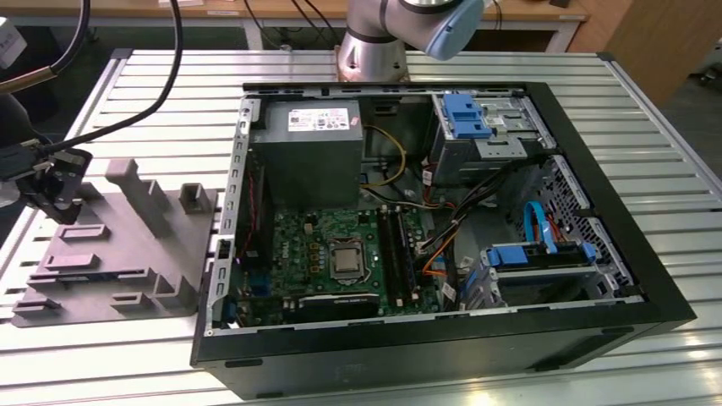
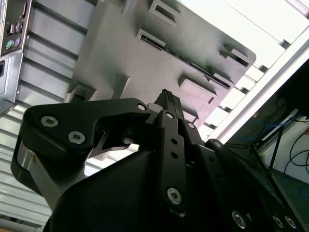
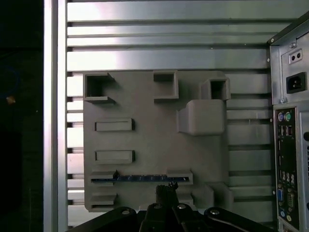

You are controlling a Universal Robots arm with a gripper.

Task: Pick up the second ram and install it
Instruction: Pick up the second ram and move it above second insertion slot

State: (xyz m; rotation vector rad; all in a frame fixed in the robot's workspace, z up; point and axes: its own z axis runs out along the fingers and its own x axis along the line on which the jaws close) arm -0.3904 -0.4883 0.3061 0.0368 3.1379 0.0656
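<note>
The second ram (image 3: 140,179) is a thin dark blue strip seen edge-on, standing in a slot of the gray moulded tray (image 3: 154,140). In the first wrist view my gripper (image 3: 166,189) hovers over the tray, its tips close beside the ram's edge. Its fingers are pressed together with nothing between them, which the second wrist view also shows at the gripper (image 2: 165,95). In the exterior view the gripper (image 1: 54,196) hangs over the tray (image 1: 113,254) at its end toward the exterior view's left. Long black slots (image 1: 395,245) lie on the motherboard inside the open case.
The open computer case (image 1: 451,338) lies on the slatted metal table (image 1: 665,110) at the exterior view's right of the tray. Its rear panel with ports (image 3: 289,145) stands close to the tray. Cables (image 1: 169,76) trail over the table behind the gripper. The arm's base (image 1: 373,42) stands behind the case.
</note>
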